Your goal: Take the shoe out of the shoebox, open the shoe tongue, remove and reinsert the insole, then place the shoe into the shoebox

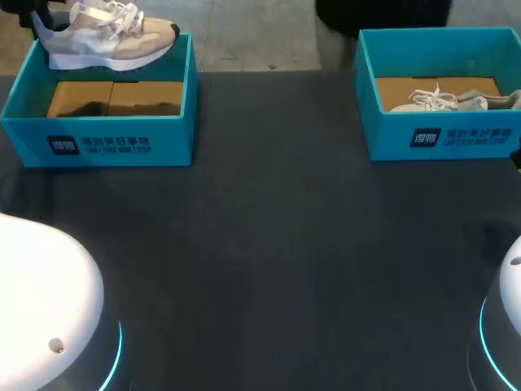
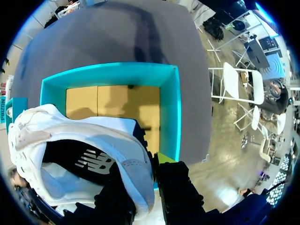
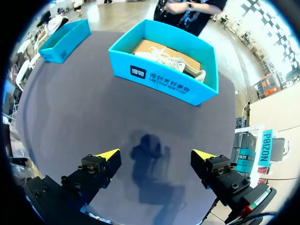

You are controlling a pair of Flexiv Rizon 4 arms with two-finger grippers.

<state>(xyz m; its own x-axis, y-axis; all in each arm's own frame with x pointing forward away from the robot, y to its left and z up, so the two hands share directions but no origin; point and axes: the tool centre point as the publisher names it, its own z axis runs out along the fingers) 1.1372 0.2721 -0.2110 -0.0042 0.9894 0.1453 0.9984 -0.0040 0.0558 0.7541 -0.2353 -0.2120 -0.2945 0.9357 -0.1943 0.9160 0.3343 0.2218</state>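
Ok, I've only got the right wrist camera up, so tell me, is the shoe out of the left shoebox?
Observer: Yes. In the head view the tan and white shoe is in the air above the far side of the left shoebox.
Operator: Is the left gripper actually gripping it?
Observer: The left wrist view shows the left gripper with a finger on each side of the shoe's heel collar, so it looks shut on it.
Operator: Is there anything in that box?
Observer: No, the left wrist view shows only its brown cardboard floor.
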